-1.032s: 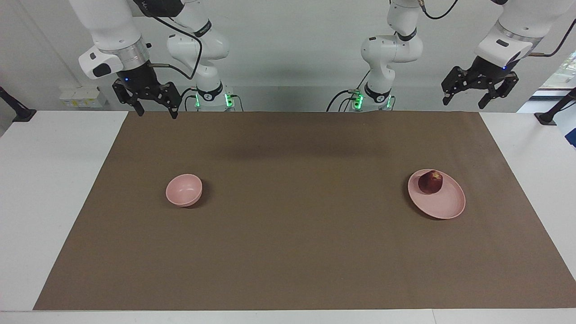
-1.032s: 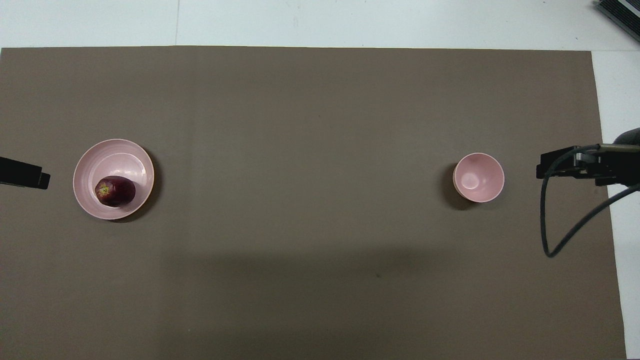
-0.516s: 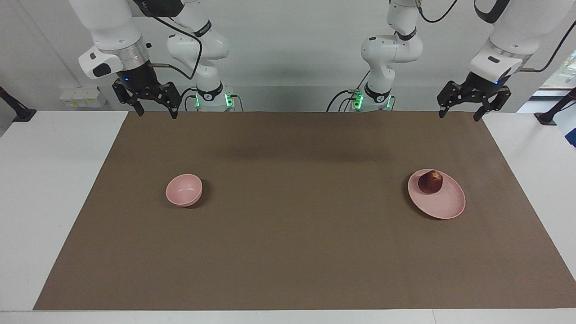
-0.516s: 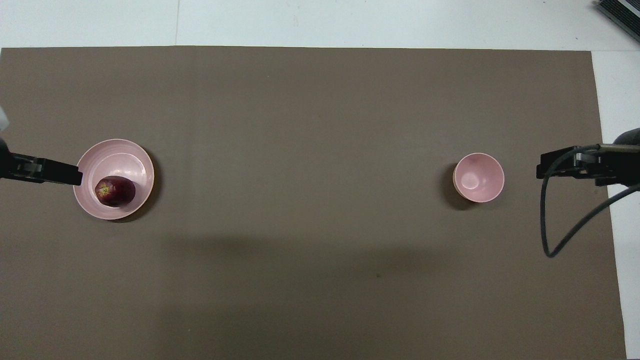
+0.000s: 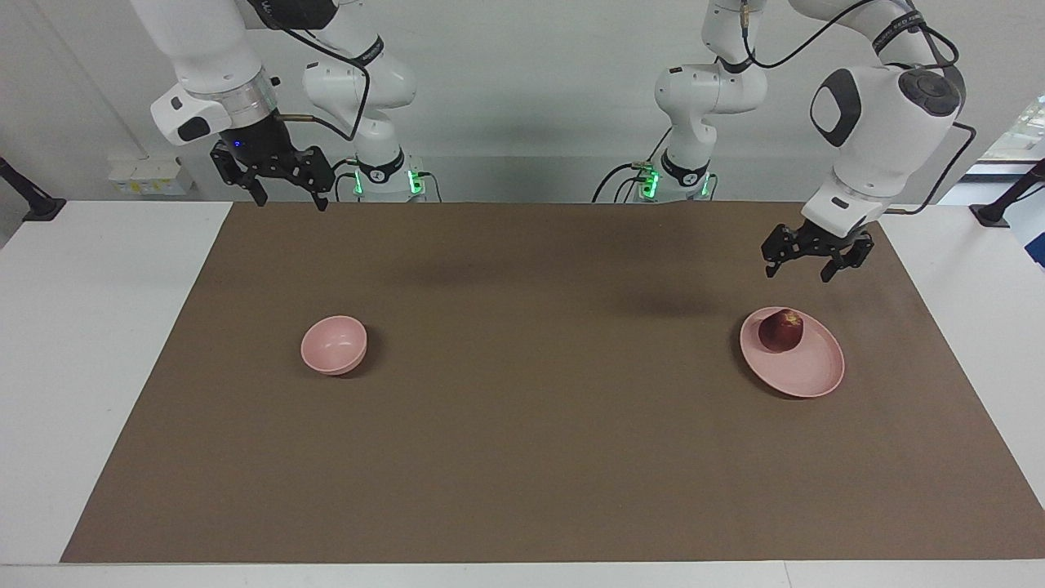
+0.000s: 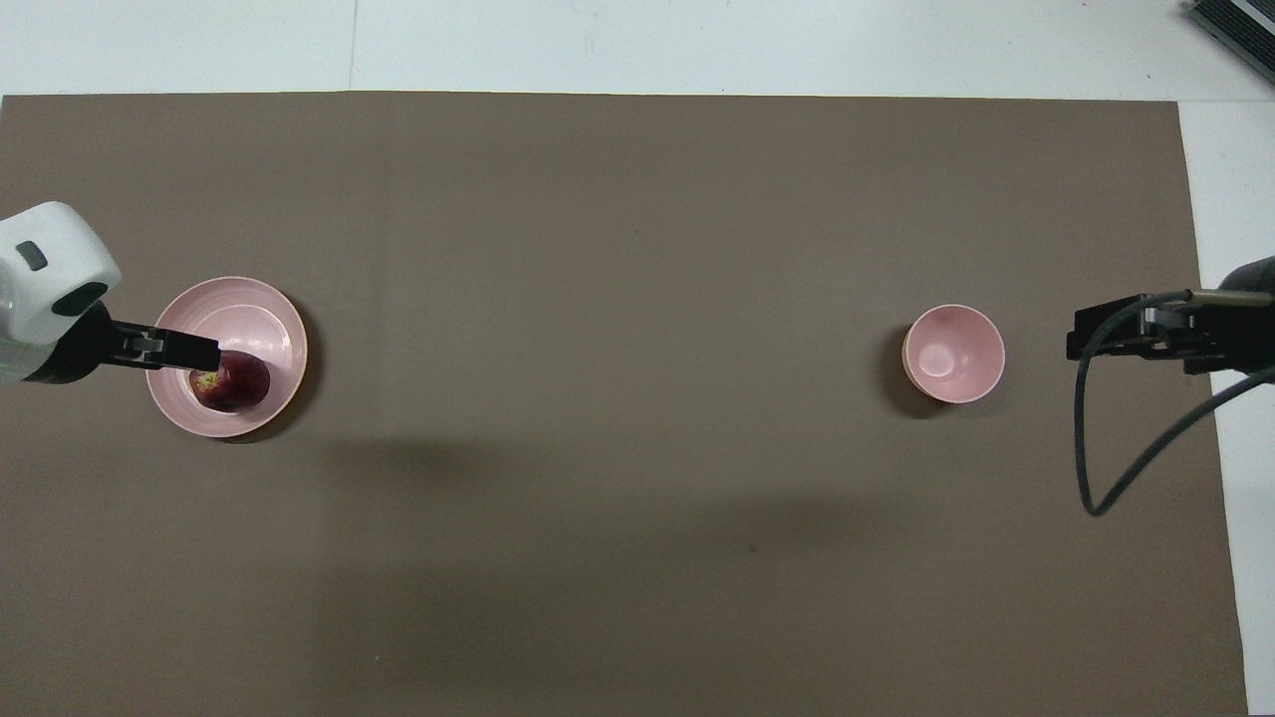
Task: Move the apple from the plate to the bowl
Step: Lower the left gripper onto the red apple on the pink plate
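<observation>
The dark-red apple (image 5: 781, 331) lies on the pale-pink plate (image 5: 804, 371), on the part of it nearer to the robots, toward the left arm's end of the table. It also shows in the overhead view (image 6: 237, 385) on the plate (image 6: 244, 314). My left gripper (image 5: 798, 274) is open and empty, up in the air over the apple and the plate's rim (image 6: 204, 353). The pink bowl (image 5: 333, 345) stands empty toward the right arm's end (image 6: 953, 354). My right gripper (image 5: 292, 204) is open and empty, held high over the mat's edge at the right arm's end, and waits (image 6: 1076, 339).
A brown mat (image 5: 522, 457) covers the white table (image 5: 90, 327). A black cable (image 6: 1096, 468) loops down from the right wrist, beside the bowl. A dark object (image 6: 1235, 25) lies at the table corner farthest from the robots, at the right arm's end.
My left gripper has come down and moved in from the table's end until it is over the apple. The right gripper has hardly moved. Apple, plate and bowl are as before.
</observation>
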Robot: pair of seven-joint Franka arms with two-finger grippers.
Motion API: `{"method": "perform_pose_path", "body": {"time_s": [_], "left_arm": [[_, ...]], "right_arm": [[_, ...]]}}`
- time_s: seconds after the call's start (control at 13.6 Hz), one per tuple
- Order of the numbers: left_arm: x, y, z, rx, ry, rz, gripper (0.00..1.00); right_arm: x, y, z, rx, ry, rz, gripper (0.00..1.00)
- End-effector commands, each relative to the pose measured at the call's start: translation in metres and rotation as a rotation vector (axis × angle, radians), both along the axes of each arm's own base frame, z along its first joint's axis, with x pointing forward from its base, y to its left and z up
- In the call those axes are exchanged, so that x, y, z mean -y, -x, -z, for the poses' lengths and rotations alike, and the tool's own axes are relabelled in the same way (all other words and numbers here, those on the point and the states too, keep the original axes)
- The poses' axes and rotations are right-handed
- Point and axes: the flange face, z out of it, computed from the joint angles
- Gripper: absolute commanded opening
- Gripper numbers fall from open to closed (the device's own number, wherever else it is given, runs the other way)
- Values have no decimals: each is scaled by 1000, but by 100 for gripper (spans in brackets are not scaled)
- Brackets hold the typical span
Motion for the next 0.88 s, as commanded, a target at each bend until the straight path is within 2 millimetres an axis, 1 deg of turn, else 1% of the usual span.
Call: {"method": "perform_pose_path", "body": {"time_s": [0.0, 0.07, 0.22, 0.29, 0.37, 0.44, 0.52, 0.59, 0.66, 0.74, 0.81], "left_arm": [[-25, 4, 26, 38, 0, -36, 100], [-28, -1, 44, 31, 0, -43, 100], [-29, -7, 82, 27, 1, -49, 100], [-29, -6, 94, 47, 0, -54, 100], [-29, -3, 104, 67, 0, -56, 100], [-29, -1, 113, 78, 0, -55, 100], [-29, 1, 120, 81, -1, -55, 100], [-29, 3, 125, 86, -1, -54, 100], [-29, 5, 131, 89, -2, -55, 100], [-29, 4, 138, 89, -2, -55, 100], [-29, 5, 143, 93, -3, -54, 100]], "right_arm": [[-2, 5, -4, 1, -23, -5, 100], [-8, 2, 1, -2, -53, 1, 100], [-18, -11, 22, 20, -110, 18, 100], [-35, -17, 35, 25, -132, 14, 100], [-51, -23, 46, 25, -139, 21, 100], [-60, -32, 59, 21, -141, 53, 100], [-83, -38, 68, 34, -154, 65, 100], [-98, -48, 82, 44, -183, 87, 100], [-105, -56, 96, 43, -193, 107, 100], [-121, -63, 114, 31, -192, 103, 100], [-131, -70, 129, 37, -199, 112, 100]]}}
